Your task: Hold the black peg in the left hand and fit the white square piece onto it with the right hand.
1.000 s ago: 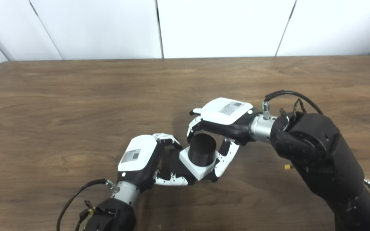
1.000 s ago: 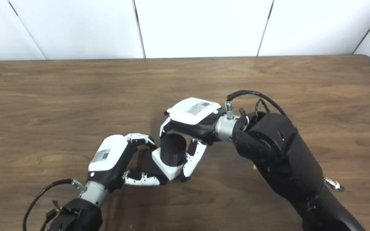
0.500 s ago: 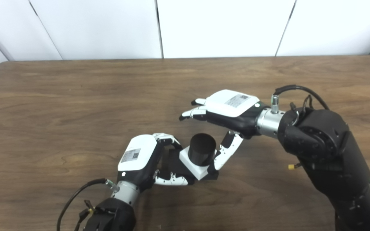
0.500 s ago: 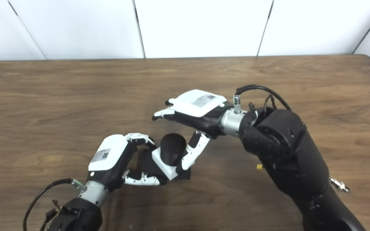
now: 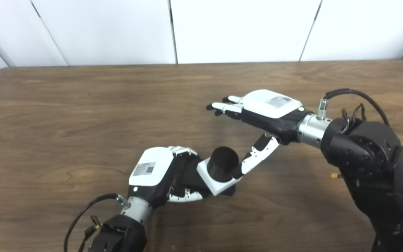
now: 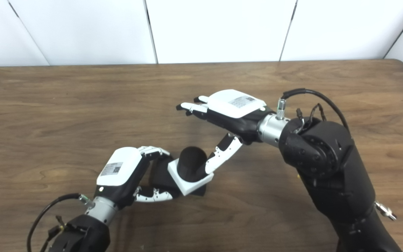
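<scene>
- The left hand (image 5: 154, 171) sits in the lower middle of the frame, its arm coming up from the bottom edge left of centre, and its fingers (image 5: 184, 152) are curled around the dark base of the black peg (image 5: 223, 164), gripping it
- The peg is a short, wide black cylinder, tilted so that its top leans toward the upper right of the frame
- The white square piece (image 5: 215, 180) is already seated on the peg: it rings the cylinder like a collar, with the black top standing out above it
- The piece is tilted along with the peg, its lower right corner close to the wooden table (image 5: 65, 105); whether it touches the wood cannot be told
- The right hand (image 6: 231, 110) is above and to the right of the peg, in the middle of the frame, open and holding nothing
- Its fingers (image 5: 222, 106) stretch out flat toward the left, apart from the peg and piece
- Its thumb (image 5: 257, 157) points down and left, its tip right beside the peg's right side; contact cannot be told
- The right arm (image 5: 369, 164) fills the lower right of the frame, a black cable (image 5: 348, 92) looping over the wrist
- White wall panels (image 5: 240, 28) run across the top of the frame behind the table
</scene>
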You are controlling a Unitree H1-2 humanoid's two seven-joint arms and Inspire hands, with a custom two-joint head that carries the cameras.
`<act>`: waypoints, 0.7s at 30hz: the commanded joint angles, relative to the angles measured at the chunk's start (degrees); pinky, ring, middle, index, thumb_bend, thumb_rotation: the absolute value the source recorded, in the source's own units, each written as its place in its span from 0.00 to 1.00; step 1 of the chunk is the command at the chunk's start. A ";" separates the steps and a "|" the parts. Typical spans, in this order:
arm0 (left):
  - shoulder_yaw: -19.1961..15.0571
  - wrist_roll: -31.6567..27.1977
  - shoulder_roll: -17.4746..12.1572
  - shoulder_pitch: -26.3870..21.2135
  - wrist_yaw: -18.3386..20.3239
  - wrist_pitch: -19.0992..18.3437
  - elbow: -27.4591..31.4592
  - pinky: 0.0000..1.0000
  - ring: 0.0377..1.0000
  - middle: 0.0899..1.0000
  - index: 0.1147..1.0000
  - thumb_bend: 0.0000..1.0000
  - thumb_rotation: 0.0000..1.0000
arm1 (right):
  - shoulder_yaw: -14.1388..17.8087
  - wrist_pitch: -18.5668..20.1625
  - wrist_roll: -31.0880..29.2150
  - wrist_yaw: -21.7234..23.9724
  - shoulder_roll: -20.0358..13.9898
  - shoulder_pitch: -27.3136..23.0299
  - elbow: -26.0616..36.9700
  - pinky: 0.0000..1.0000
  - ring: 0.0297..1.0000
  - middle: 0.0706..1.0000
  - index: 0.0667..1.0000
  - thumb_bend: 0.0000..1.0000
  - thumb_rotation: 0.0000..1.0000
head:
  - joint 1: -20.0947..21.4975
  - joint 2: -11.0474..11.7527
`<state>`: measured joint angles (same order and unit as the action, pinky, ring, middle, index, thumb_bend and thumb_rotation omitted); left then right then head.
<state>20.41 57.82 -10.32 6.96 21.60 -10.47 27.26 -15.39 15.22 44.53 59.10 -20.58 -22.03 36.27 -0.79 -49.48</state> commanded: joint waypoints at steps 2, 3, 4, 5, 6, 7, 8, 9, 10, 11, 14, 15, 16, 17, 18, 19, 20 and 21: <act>-0.05 1.31 -2.23 -0.22 3.65 -0.13 0.93 0.83 0.86 0.85 0.83 0.97 0.52 | 1.35 0.34 0.19 -2.78 -0.78 -1.25 1.21 0.95 0.99 0.89 0.97 0.94 0.63 | 0.01 -0.02; -0.13 1.28 -2.71 -0.34 4.40 -0.10 1.15 0.84 0.87 0.86 0.85 0.99 0.53 | 1.45 0.33 0.03 -3.10 -0.76 -1.11 1.13 0.95 0.99 0.89 0.97 0.93 0.63 | 0.02 0.13; -0.19 1.25 -2.99 -0.41 4.90 -0.10 1.29 0.86 0.88 0.88 0.88 1.00 0.55 | 1.51 0.29 -0.10 -3.33 -0.75 -1.02 1.06 0.94 0.99 0.88 0.97 0.93 0.62 | 0.02 0.13; -0.34 0.89 -3.60 -0.56 5.41 0.18 1.47 0.87 0.89 0.88 0.89 1.00 0.56 | 1.62 0.46 -0.19 -3.41 -0.74 -0.93 1.05 0.94 0.99 0.88 0.97 0.93 0.62 | 0.00 0.18; -0.55 0.46 -4.18 -0.72 6.03 0.38 1.66 0.88 0.90 0.89 0.90 1.00 0.57 | 1.73 0.60 -0.26 -3.46 -0.78 -0.84 1.07 0.95 0.99 0.89 0.97 0.93 0.62 | 0.00 0.21; -0.74 0.15 -4.54 -0.82 6.43 0.57 1.78 0.89 0.91 0.91 0.93 1.00 0.59 | 1.77 0.71 -0.28 -3.49 -0.80 -0.80 1.09 0.95 1.00 0.89 0.97 0.93 0.62 | 0.00 0.25; -0.98 -0.19 -4.79 -0.89 6.77 0.70 1.88 0.90 0.92 0.92 0.94 1.00 0.59 | 1.80 0.76 -0.30 -3.56 -0.83 -0.76 1.07 0.95 1.00 0.89 0.97 0.93 0.62 | 0.01 0.29; -1.23 -0.53 -5.03 -0.95 7.10 0.77 1.99 0.90 0.92 0.92 0.94 1.00 0.60 | 1.83 0.76 -0.33 -3.74 -0.86 -0.70 1.03 0.95 1.00 0.89 0.97 0.94 0.63 | 0.06 0.36; -1.48 -0.81 -5.24 -1.02 7.42 0.88 2.12 0.91 0.93 0.93 0.96 1.00 0.60 | 1.89 0.81 -0.38 -3.92 -0.91 -0.62 1.06 0.95 1.00 0.89 0.97 0.94 0.63 | 0.06 0.36; -1.84 -1.36 -5.48 -1.07 7.61 1.03 2.20 0.92 0.94 0.94 0.97 1.00 0.61 | 2.03 0.79 -0.53 -4.24 -0.94 -0.48 1.06 0.95 1.00 0.89 0.97 0.94 0.64 | 0.11 0.43; -2.87 -2.97 -5.97 -1.15 8.07 1.26 2.48 0.94 0.96 0.97 1.00 1.00 0.63 | 2.44 0.97 -0.81 -4.80 -1.08 -0.23 1.21 0.94 1.00 0.88 0.97 0.94 0.64 | 0.20 0.58; -3.27 -3.62 -6.09 -1.14 8.26 1.17 2.66 0.94 0.96 0.98 1.00 1.00 0.64 | 2.71 1.15 -1.04 -4.88 -1.17 -0.14 1.29 0.95 1.00 0.88 0.97 0.94 0.65 | 0.23 0.64; -3.71 -4.33 -6.18 -1.10 8.22 1.16 2.81 0.94 0.97 0.99 1.00 1.00 0.63 | 3.00 1.36 -1.24 -4.95 -1.25 -0.05 1.36 0.95 1.00 0.88 0.98 0.94 0.65 | 0.28 0.67; -4.18 -5.03 -6.25 -1.01 7.83 1.36 2.82 0.94 0.97 0.99 1.00 1.00 0.63 | 3.32 1.54 -1.43 -5.04 -1.34 0.07 1.44 0.96 1.00 0.89 0.98 0.95 0.65 | 0.30 0.71; -4.71 -5.82 -6.25 -0.87 7.20 1.62 2.74 0.93 0.96 0.99 1.00 1.00 0.64 | 3.70 1.79 -1.74 -5.16 -1.41 0.21 1.52 0.96 1.00 0.89 0.98 0.95 0.66 | 0.33 0.82; -5.24 -6.63 -6.17 -0.70 6.40 1.90 2.62 0.93 0.95 0.98 1.00 1.00 0.64 | 4.05 2.18 -2.02 -5.21 -1.45 0.34 1.62 0.97 1.00 0.90 0.99 0.95 0.66 | 0.33 0.82; -5.95 -7.73 -5.93 -0.48 5.51 2.07 2.51 0.92 0.95 0.98 1.00 1.00 0.64 | 4.44 2.45 -2.40 -5.39 -1.55 0.53 1.66 0.97 1.00 0.90 0.99 0.95 0.66 | 0.45 0.94; -6.90 -9.29 -5.58 -0.19 4.60 2.13 2.38 0.92 0.94 0.97 1.00 1.00 0.63 | 5.07 2.99 -2.91 -5.76 -1.51 0.90 1.76 0.97 1.00 0.90 0.99 0.94 0.67 | 0.74 1.11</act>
<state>15.13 49.73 -15.24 6.67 28.31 -8.18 29.80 -11.70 17.44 42.48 55.34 -21.23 -20.34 36.27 0.00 -48.34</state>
